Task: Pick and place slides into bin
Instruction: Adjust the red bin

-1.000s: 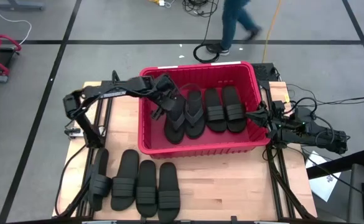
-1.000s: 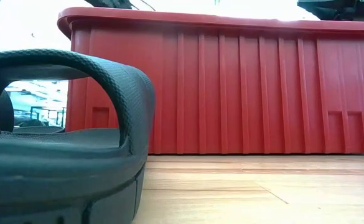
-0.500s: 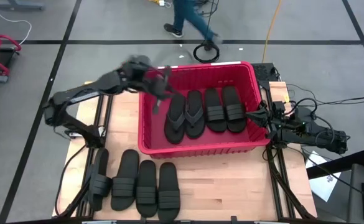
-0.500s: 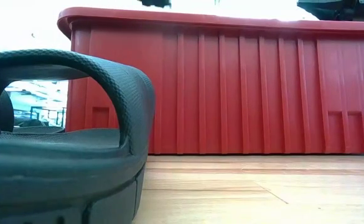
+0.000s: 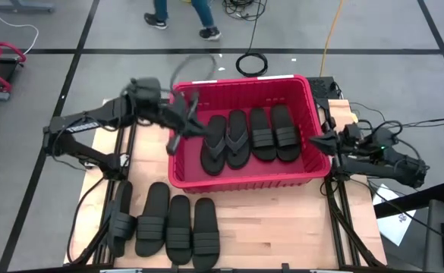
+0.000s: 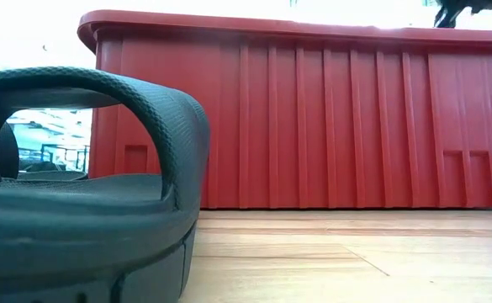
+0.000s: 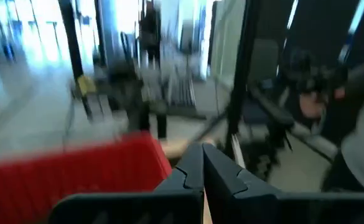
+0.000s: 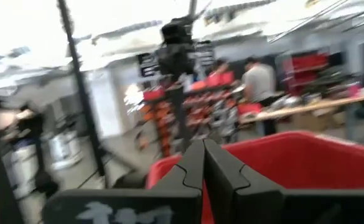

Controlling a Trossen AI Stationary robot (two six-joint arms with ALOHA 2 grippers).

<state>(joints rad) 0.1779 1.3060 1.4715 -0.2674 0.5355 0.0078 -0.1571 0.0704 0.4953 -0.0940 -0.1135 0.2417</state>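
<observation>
The red bin (image 5: 301,102) stands mid-table with several black slides in it: a thong pair (image 5: 223,142) and two strap slides (image 5: 273,133) lying flat on its floor. Several more slides (image 5: 168,224) lie in a row by the table's near edge; one (image 6: 86,194) fills the low view's left. My left gripper (image 5: 180,129) hovers shut and empty over the bin's left wall, its fingers (image 7: 203,163) together. My right gripper (image 5: 316,142) waits shut beside the bin's right rim, its fingers (image 8: 203,158) closed on nothing.
The bin's tall ribbed wall (image 6: 313,118) rises between the near slides and the arms. Bare wooden tabletop (image 5: 282,227) lies to the right of the row of slides. Cables (image 5: 373,129) trail off the table's right side. A person walks on the floor beyond the far edge.
My left gripper has come up out of the bin, away from the thong slides, and has swung toward the table's left edge, over the bin's left wall. It has shut with nothing in it. The slides in the bin lie as before.
</observation>
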